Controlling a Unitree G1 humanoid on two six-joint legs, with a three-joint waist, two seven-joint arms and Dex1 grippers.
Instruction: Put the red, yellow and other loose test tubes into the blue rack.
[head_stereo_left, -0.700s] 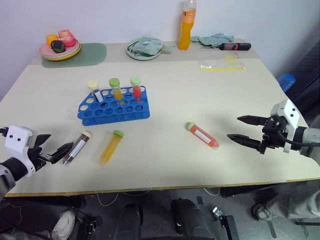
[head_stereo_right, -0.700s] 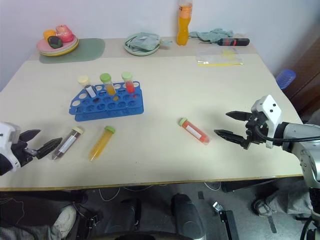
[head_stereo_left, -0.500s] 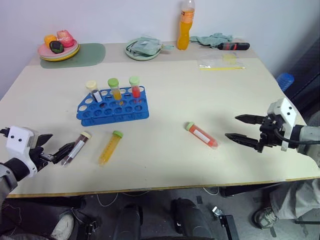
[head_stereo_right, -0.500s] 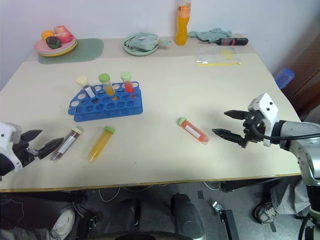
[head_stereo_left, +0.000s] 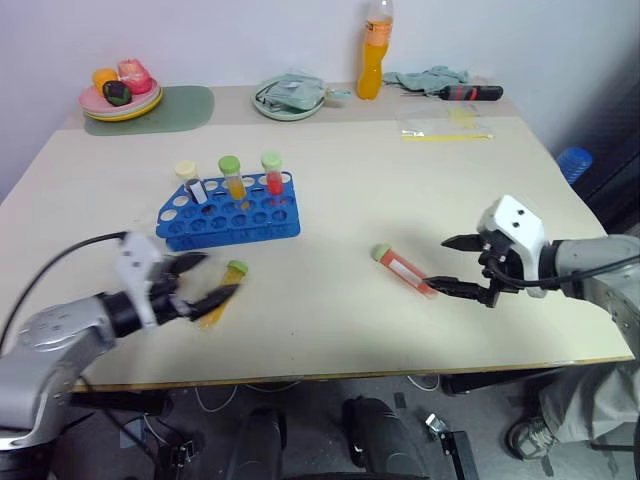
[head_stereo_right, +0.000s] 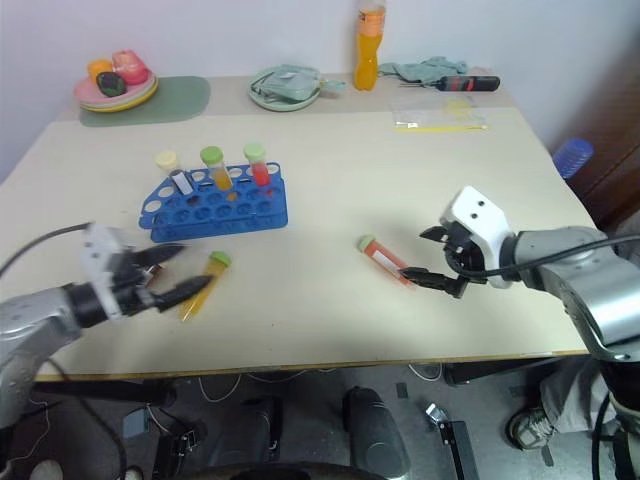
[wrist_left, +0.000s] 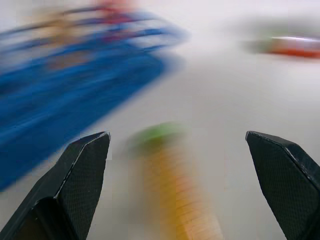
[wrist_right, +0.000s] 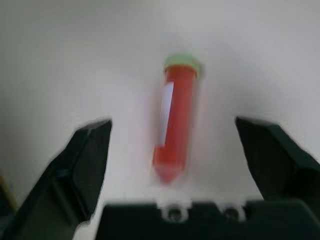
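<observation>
Test tubes first: red-orange clear plastic tube with green cap (wrist_right: 175, 125) lies flat on the pale worktop (head_stereo_left: 400, 190), between the right gripper (head_stereo_left: 452, 265) jaws, which stand wide apart, not touching it. Yellow tube with green cap (head_stereo_left: 222, 292) lies flat near the front edge, left gripper (head_stereo_left: 205, 280) over it, jaws also wide apart, one on each side, no contact visible. Dark tube: cannot tell where, hidden around the left arm. Low bright-blue plastic rack with round holes (head_stereo_left: 230, 215) sits just behind the yellow tube, three capped tubes (head_stereo_left: 231, 178) upright in its back row. Tall orange drink bottle (head_stereo_left: 373, 50) stands at the far edge.
</observation>
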